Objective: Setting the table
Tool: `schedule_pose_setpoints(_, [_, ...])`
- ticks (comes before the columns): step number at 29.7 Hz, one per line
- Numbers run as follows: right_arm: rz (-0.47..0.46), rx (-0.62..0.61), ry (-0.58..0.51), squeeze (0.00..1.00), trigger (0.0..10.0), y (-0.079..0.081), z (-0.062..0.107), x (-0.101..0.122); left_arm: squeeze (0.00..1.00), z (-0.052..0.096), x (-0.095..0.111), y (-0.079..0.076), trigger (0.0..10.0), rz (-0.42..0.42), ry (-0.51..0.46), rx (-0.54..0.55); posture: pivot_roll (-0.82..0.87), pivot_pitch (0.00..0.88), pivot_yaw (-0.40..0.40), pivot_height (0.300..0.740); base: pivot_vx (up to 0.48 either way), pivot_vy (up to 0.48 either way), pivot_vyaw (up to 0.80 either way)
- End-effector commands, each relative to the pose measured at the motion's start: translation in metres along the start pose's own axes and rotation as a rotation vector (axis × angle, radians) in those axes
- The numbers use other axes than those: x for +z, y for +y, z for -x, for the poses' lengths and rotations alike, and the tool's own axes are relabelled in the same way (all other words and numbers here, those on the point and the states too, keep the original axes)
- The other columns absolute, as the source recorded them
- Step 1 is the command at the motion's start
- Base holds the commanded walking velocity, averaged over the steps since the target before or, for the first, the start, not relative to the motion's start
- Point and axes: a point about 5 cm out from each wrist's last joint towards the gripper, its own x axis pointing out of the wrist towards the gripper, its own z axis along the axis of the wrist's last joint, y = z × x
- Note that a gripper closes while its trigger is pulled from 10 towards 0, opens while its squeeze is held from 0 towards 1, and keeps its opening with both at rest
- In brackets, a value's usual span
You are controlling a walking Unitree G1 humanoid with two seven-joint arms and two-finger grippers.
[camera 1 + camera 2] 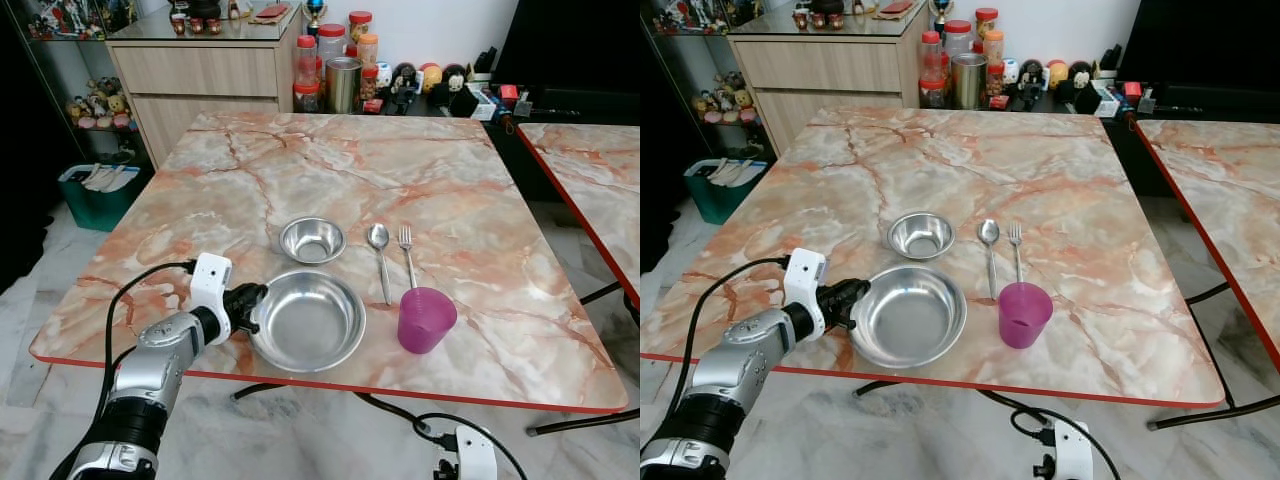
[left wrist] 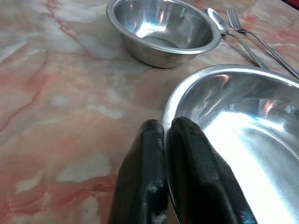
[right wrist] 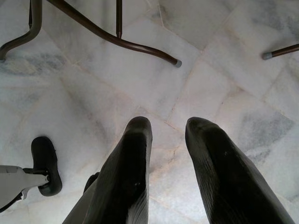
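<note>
On the marble table [image 1: 330,170], near its front edge, stands a large steel bowl [image 1: 308,320]. My left gripper [image 1: 250,305] is shut on this bowl's left rim; in the left wrist view the rim [image 2: 170,107] runs in between the two black fingers [image 2: 145,172]. Just behind it sits a small steel bowl [image 1: 312,240]. A spoon [image 1: 380,255] and a fork [image 1: 407,255] lie side by side to the right. A purple cup [image 1: 426,320] stands upright in front of them. My right gripper [image 3: 168,128] hangs open below the table, over the tiled floor.
A second marble table [image 1: 590,170] stands to the right across a narrow gap. Behind are a wooden cabinet [image 1: 200,70], jars [image 1: 335,70] and small figures. A green bin [image 1: 95,195] sits on the floor at left. Table legs [image 3: 117,39] cross the floor below.
</note>
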Motion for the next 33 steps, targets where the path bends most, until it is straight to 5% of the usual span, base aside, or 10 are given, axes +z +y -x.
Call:
schedule_pose_setpoints(1, [-0.015,-0.003,-0.003,0.00,10.0,0.001,0.000,0.001,0.00,0.001,-0.009,-0.002,10.0,-0.008,0.053,-0.004,0.00,0.000,-0.006,0.740,0.000,0.000,0.00])
schedule_pose_setpoints(8, [-0.014,-0.003,-0.003,0.00,10.0,0.002,0.000,0.001,0.01,0.002,-0.009,0.001,10.0,-0.005,0.048,0.010,0.00,0.000,-0.007,0.740,0.000,0.000,0.00])
schedule_pose_setpoints(9, [-0.014,-0.003,-0.003,0.00,10.0,0.002,0.000,0.001,0.76,0.002,-0.008,0.002,10.0,0.003,0.036,0.021,0.00,0.000,-0.007,0.740,0.000,0.000,0.00])
schedule_pose_setpoints(10, [-0.014,-0.003,-0.003,0.00,10.0,0.002,0.000,0.001,1.00,0.002,-0.007,0.003,10.0,0.009,0.030,0.029,0.00,0.000,-0.007,0.740,0.000,0.000,0.00])
schedule_pose_setpoints(25, [-0.013,-0.004,-0.005,0.00,10.0,0.001,0.000,0.002,0.96,0.005,0.010,0.000,10.0,-0.060,-0.019,-0.007,0.00,0.000,-0.009,0.740,0.000,0.000,0.00])
schedule_pose_setpoints(26, [-0.014,-0.005,-0.005,0.00,10.0,0.001,0.000,0.002,0.00,0.006,0.007,-0.004,10.0,-0.077,-0.002,-0.053,0.00,0.000,-0.009,0.740,0.000,0.000,0.00])
schedule_pose_setpoints(33, [-0.016,-0.006,-0.004,0.00,10.0,0.001,0.000,0.001,0.00,0.005,0.000,-0.012,10.0,-0.099,0.037,-0.099,0.00,0.000,-0.008,0.740,0.000,0.000,0.00])
